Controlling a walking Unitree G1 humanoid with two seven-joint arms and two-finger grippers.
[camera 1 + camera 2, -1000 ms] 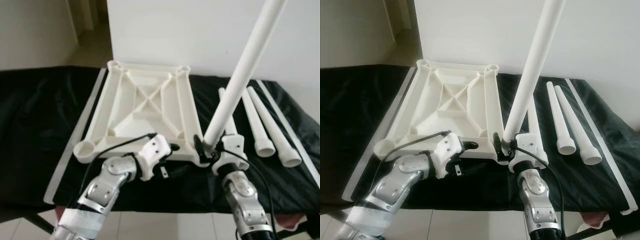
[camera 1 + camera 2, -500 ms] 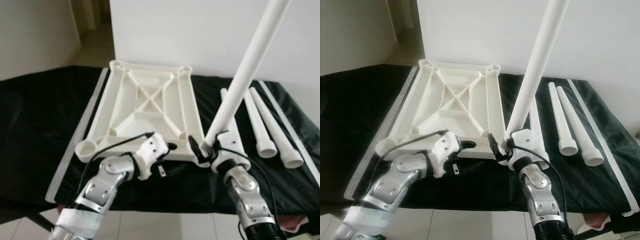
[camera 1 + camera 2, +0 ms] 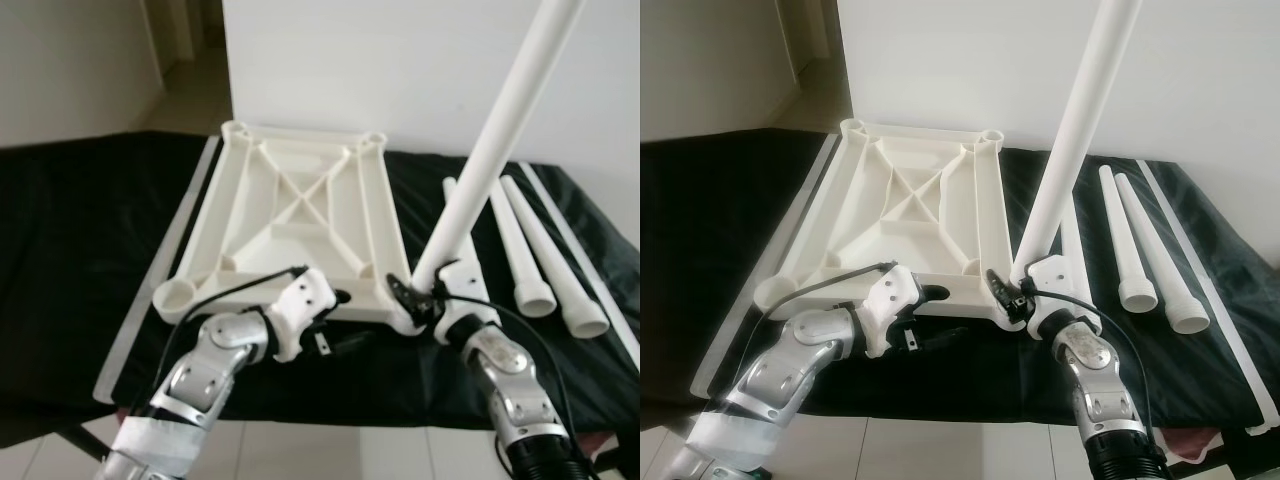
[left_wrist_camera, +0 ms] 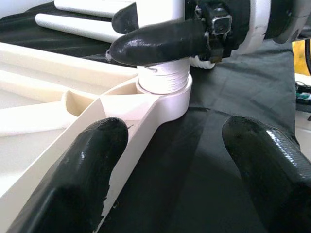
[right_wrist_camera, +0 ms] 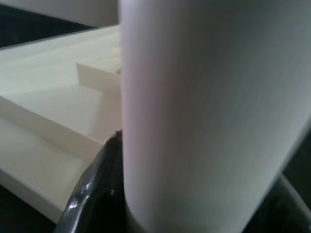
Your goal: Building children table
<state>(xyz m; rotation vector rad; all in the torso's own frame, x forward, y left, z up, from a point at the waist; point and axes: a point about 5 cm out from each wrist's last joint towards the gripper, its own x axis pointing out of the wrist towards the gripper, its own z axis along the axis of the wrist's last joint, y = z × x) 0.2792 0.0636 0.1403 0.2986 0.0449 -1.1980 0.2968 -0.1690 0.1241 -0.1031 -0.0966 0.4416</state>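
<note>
Your right gripper (image 3: 418, 300) fingers clamp the leaning leg (image 3: 478, 165) in the tabletop (image 3: 290, 215) socket; left gripper (image 4: 177, 160) fingers spread, holding nothing, so twisting could cross-thread it.

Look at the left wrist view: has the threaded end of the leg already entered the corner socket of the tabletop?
Yes: the leg's threaded end sits inside the ring-shaped corner socket of the tabletop, gripped just above by the right tool.

2 silver jointed arms, white wrist housings, black cables looping outside, glossy black rounded fingers (image 4: 97, 160).
</note>
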